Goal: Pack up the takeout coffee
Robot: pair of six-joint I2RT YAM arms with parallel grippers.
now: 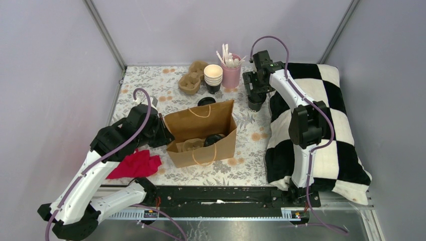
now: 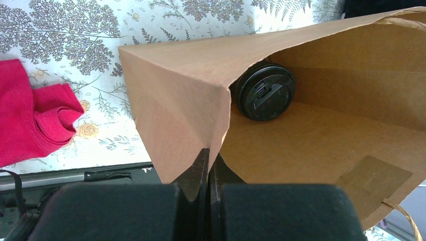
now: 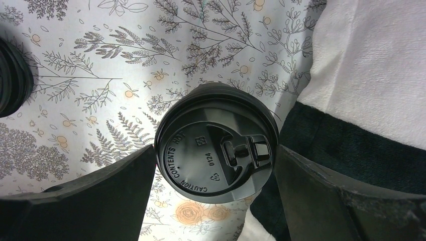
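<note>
- Left gripper: jaws together, pinched on the paper bag's rim at its 9 o'clock side; judged to hold the mouth open and steady for loading
- Right gripper: jaws wide, pads against both sides of the takeout coffee lid; reads as a grip
- Coffee stands on the table at 2 o'clock from the bag, just beside the checkered pillow
- A second lidded cup sits inside the bag
</note>
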